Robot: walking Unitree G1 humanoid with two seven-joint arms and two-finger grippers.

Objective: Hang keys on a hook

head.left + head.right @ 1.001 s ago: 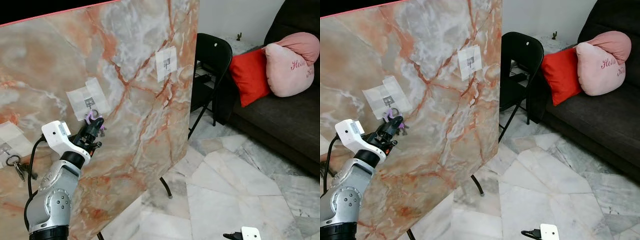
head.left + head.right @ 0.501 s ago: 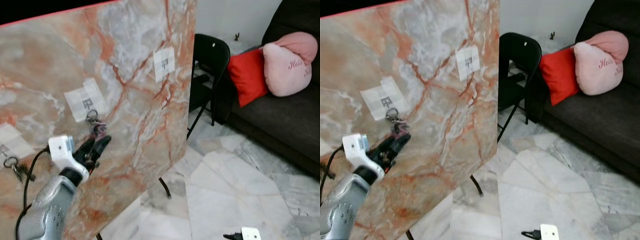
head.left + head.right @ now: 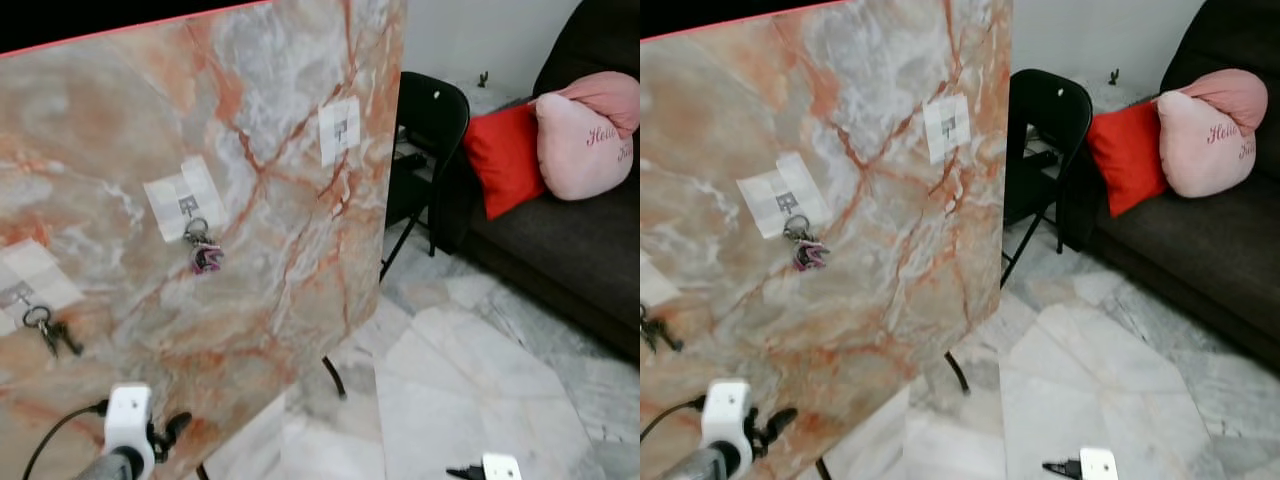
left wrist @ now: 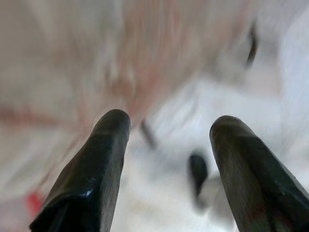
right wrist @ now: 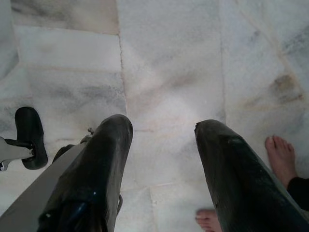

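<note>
The purple-tagged keys are seen hanging on the middle hook of the marble board; hanging appears done. The left gripper, lowered near the board's bottom edge, and the idle right gripper are spread wide, empty.

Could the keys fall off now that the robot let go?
Maybe. The pink keys hang from a small hook that sits on a taped paper patch, so the patch could peel. The board leans on thin legs, and a bump from the left tool low beside it could shake them loose. A person's bare feet are near the right tool.
</note>
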